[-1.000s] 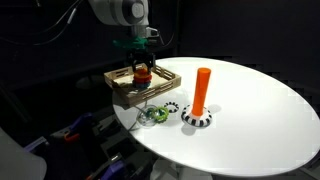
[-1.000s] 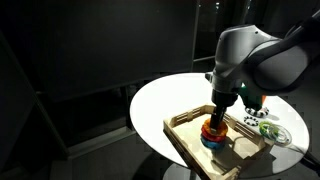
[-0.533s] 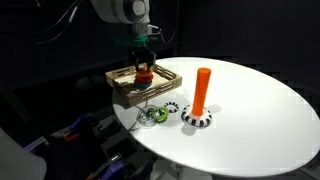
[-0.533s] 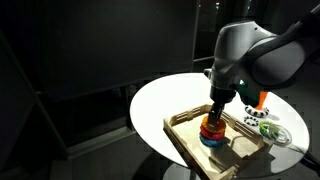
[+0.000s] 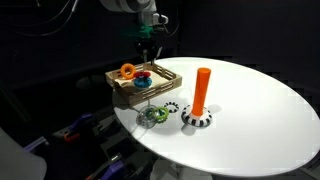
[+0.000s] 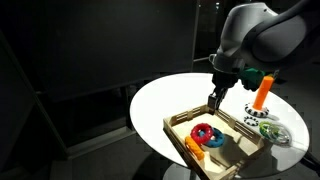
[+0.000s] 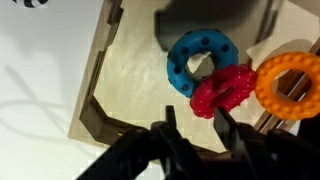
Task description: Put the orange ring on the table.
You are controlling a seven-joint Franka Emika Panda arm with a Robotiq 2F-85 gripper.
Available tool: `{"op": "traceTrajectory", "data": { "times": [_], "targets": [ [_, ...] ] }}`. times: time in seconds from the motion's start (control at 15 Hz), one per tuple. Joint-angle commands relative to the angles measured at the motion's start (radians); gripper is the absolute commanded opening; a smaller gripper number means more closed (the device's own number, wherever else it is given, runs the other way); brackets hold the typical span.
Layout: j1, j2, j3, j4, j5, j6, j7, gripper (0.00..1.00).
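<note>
The orange ring (image 5: 127, 71) (image 6: 192, 147) (image 7: 290, 82) rests tilted against the rim of the wooden tray (image 5: 171, 76) (image 6: 181, 121) (image 7: 93, 85); no part of it touches the white table (image 5: 250, 110) (image 6: 165, 95). Beside it on the tray floor lie a red ring (image 7: 225, 88) (image 6: 203, 132) and a blue ring (image 7: 200, 60) (image 5: 144, 79). My gripper (image 5: 147, 47) (image 6: 213, 99) (image 7: 195, 128) hangs above the tray, clear of the rings. Its jaws stand partly apart with nothing held between them.
A tall orange post (image 5: 202, 89) (image 6: 263, 90) stands on a black-and-white base (image 5: 197, 119) near the table's middle. A green ring (image 5: 153, 115) and a small black-and-white ring (image 5: 170, 107) lie on the table between tray and post.
The gripper has risen from the stacked rings in the tray and its jaws have narrowed. The rings have come apart; the orange one now leans at the tray's edge.
</note>
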Motion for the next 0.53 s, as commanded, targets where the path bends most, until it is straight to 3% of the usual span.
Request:
{"op": "traceTrajectory", "data": {
  "times": [0.0,0.07,0.13,0.2,0.4,0.47],
  "targets": [
    [-0.034,-0.061,-0.004,-0.035,0.032,-0.007,-0.028,0.42],
    [-0.041,-0.066,-0.003,-0.039,0.042,-0.006,-0.033,0.47],
    [-0.045,-0.068,-0.002,-0.042,0.047,-0.005,-0.036,0.65],
    [-0.049,-0.070,0.002,-0.044,0.057,-0.005,-0.046,0.74],
    [-0.046,-0.078,0.015,-0.049,0.083,-0.011,-0.064,0.98],
    [-0.040,-0.079,0.019,-0.048,0.088,-0.017,-0.057,1.00]
  ]
}}
